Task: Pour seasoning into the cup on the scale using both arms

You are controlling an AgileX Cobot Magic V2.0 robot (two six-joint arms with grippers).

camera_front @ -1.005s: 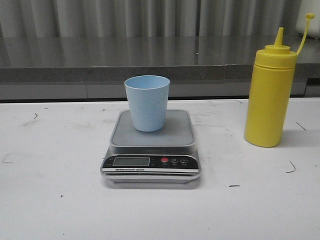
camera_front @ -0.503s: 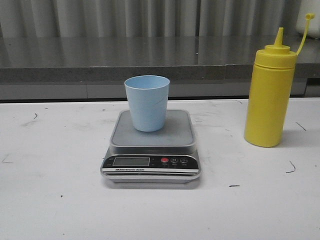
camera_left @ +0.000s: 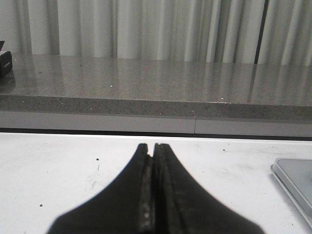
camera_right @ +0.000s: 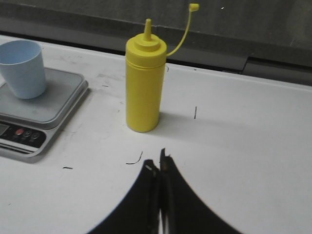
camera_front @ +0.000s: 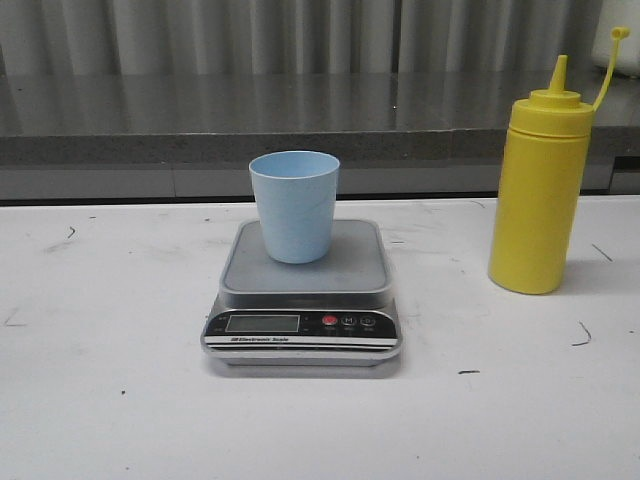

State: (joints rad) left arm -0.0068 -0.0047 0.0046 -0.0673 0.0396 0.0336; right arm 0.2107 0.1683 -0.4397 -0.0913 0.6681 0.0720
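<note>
The light-blue cup (camera_front: 294,205) stands upright on the silver platform of the scale (camera_front: 303,290) at the table's middle. The yellow seasoning bottle (camera_front: 539,190) stands upright to its right, nozzle up, tip cover hanging off on its tether. In the right wrist view the seasoning bottle (camera_right: 143,84) stands ahead of my right gripper (camera_right: 157,164), which is shut and empty, with the cup (camera_right: 22,68) and scale (camera_right: 44,105) off to one side. My left gripper (camera_left: 150,146) is shut with nothing in it, low over the table; a corner of the scale (camera_left: 296,179) shows at that view's edge. Neither arm appears in the front view.
A grey stone ledge (camera_front: 300,125) runs along the back of the white table (camera_front: 110,400), with pale curtains behind it. A dark object (camera_left: 5,62) sits on the ledge at the far left.
</note>
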